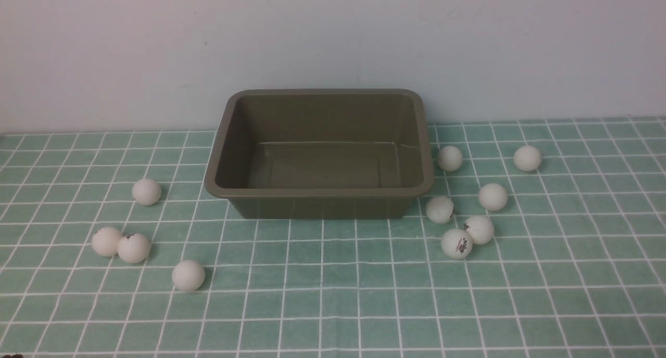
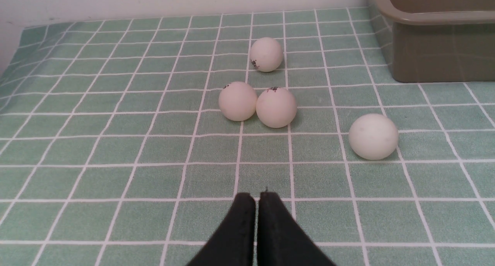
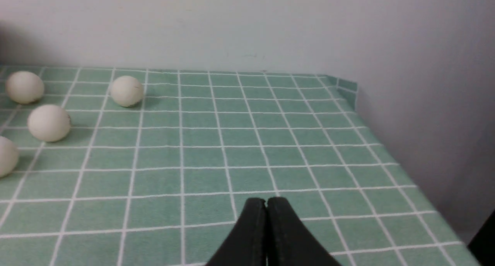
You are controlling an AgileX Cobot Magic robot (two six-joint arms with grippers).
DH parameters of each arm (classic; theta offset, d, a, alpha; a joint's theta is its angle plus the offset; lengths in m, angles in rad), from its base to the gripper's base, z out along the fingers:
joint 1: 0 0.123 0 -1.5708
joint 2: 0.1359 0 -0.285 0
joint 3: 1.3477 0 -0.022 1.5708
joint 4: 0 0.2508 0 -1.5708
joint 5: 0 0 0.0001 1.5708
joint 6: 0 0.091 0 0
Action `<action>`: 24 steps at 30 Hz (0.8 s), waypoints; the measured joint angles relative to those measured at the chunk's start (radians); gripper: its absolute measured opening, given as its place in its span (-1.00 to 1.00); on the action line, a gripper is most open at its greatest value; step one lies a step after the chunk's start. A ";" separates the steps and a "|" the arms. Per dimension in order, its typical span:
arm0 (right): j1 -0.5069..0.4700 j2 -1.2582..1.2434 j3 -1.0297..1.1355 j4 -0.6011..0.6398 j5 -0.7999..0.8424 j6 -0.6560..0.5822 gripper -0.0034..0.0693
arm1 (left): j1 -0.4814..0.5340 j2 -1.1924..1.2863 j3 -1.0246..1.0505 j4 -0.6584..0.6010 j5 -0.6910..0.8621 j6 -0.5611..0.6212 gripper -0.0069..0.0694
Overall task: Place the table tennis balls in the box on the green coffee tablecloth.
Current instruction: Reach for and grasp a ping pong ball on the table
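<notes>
White balls (image 1: 146, 191), some bearing smudgy, perhaps printed marks; left pincer (image 2: 257, 197) and right pincer (image 3: 266, 201) clenched.

Smooth plastic, woven cloth, matt balls.
The box (image 1: 320, 192) looks like moulded olive-brown plastic, smooth, with a soft satin sheen on its rim and inner floor. Under and around the box, the green coffee tablecloth (image 1: 333, 295) is cloth with a fine, slightly nubby weave and no shine. The table tennis balls (image 1: 188, 275) on either side of the box are matt white and smooth-shelled, some with small dark printed marks. Behind the box, the wall (image 1: 333, 35) is dull and pale. The left gripper (image 2: 257, 196) and right gripper (image 3: 266, 201) have black, matt, finely grainy fingers.
</notes>
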 joint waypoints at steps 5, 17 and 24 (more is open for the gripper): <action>0.000 0.000 0.000 -0.122 -0.067 0.001 -0.95 | 0.000 0.000 0.000 0.000 0.000 0.000 -0.83; 0.000 0.000 0.000 -0.305 -0.289 0.001 -0.95 | 0.000 0.000 0.000 0.000 0.000 0.000 -0.83; 0.000 0.000 0.000 -0.348 -0.679 0.001 -0.95 | 0.000 0.000 0.000 0.000 0.000 0.000 -0.83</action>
